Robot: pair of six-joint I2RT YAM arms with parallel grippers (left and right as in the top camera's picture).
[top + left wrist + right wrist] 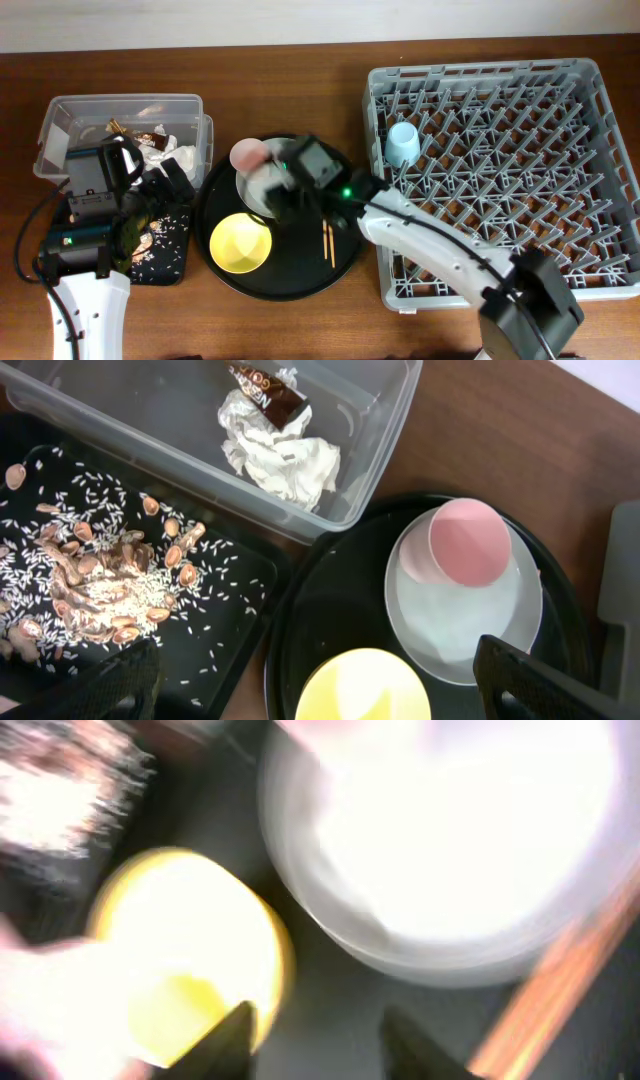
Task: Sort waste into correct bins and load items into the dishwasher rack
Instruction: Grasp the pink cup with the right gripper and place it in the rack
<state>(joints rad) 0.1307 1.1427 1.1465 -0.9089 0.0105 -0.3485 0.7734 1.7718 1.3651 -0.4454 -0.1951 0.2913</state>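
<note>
1. Clear tub point(385, 430), far left: holds the crumpled tissue point(280, 460) and a brown-gold wrapper point(268, 390). No waste shows outside the bins.
2. Shallow black tray point(235, 615), touching the tub's near side: holds the food scraps point(95, 575) among scattered rice grains.
3. Left gripper point(318, 655): jaws wide apart and empty, hanging over the far part of the shallow tray, near the tub. Risk: it sits close to the right arm's working area, so a reach toward the dishes could bring the two arms together.
4. Yellow bowl point(365, 685): on the round tray, near side, empty.
5. Pink cup point(468, 540): resting on the far edge of the plate point(470, 625).
6. Right gripper point(325, 1035): above the plate. The wrist view is badly blurred, but the fingers look parted with nothing between them. Risk: a pinch on the plate's thin, smooth rim may slip, and lifting the plate would tip the cup off it.
7. Chopsticks point(328, 243): on the round tray, right side. Risk: a passing arm could roll them.
8. Dishwasher rack point(480, 72), far right: only the light-blue cup point(403, 145) is loaded.
</note>
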